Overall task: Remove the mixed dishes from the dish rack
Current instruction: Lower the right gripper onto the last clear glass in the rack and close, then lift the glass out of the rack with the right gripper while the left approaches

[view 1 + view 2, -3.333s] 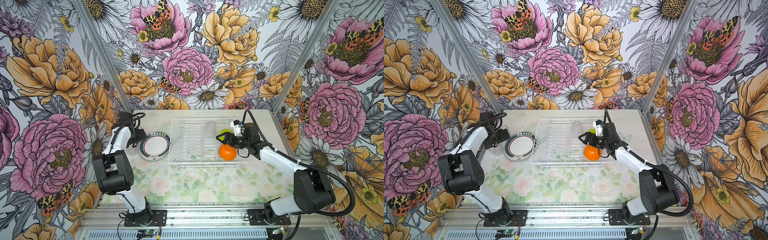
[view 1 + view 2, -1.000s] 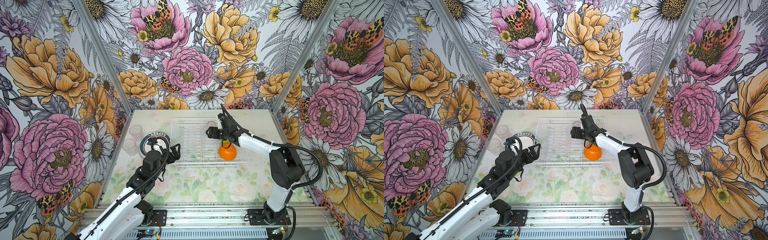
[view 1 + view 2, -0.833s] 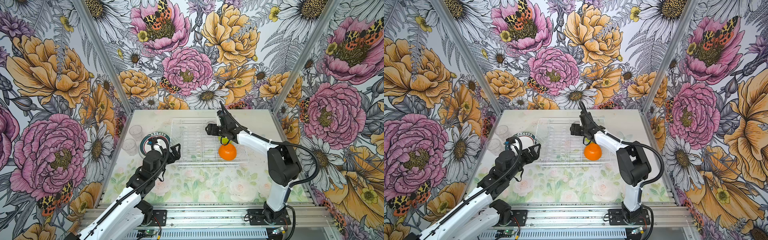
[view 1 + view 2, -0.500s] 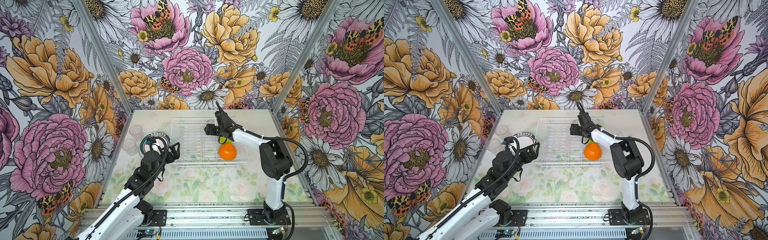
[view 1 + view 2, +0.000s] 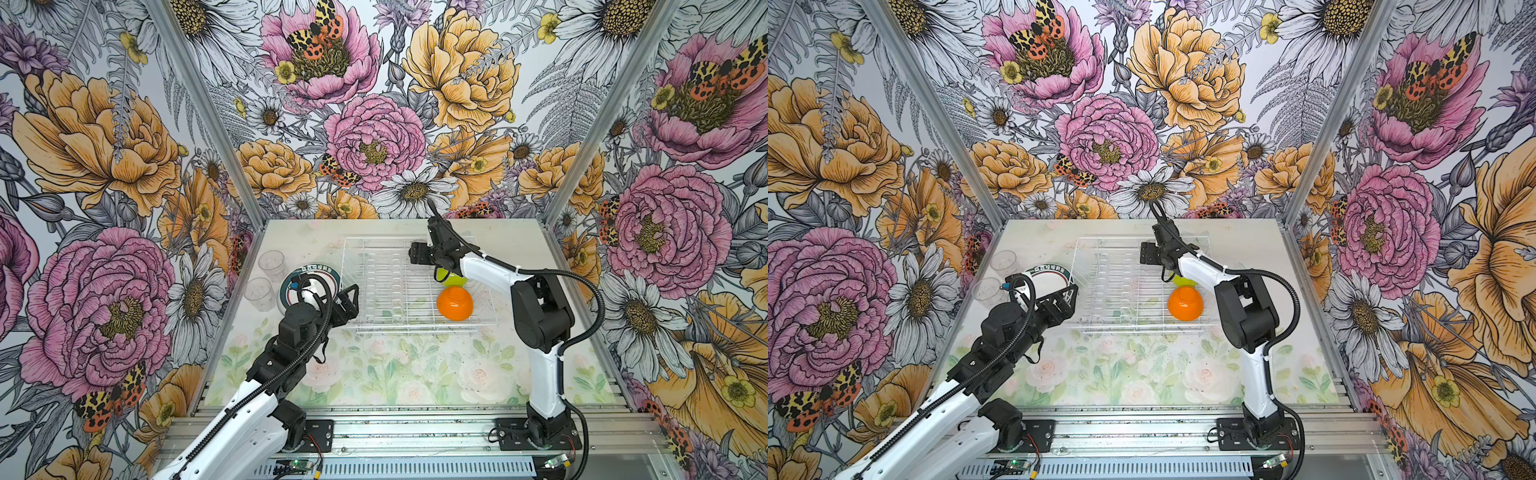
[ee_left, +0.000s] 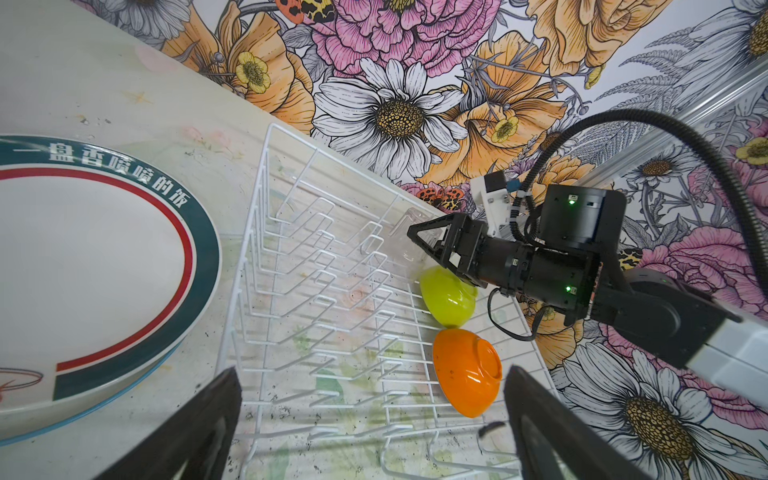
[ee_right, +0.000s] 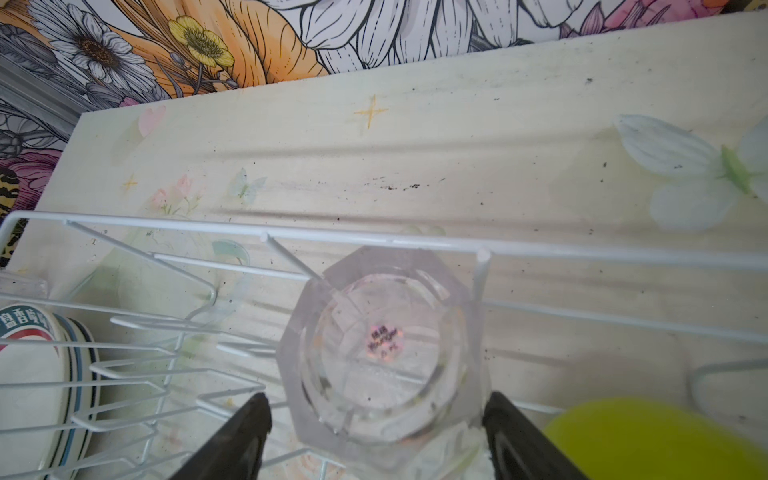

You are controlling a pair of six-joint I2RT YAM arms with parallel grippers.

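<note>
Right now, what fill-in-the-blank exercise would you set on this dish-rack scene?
1. On the table beside the white wire dish rack, ___ clear plastic tumblers stand next to the teal-and-red-rimmed white plate.
2. The right gripper has its jaws either side of a third clear tumbler sitting in the ___.
3. Of the round orange bowl and the lime-green bowl, the ___ one is nearer the right gripper.
4. The left gripper has its jaws ___.
Missing words: two; rack; lime-green; open.
</note>
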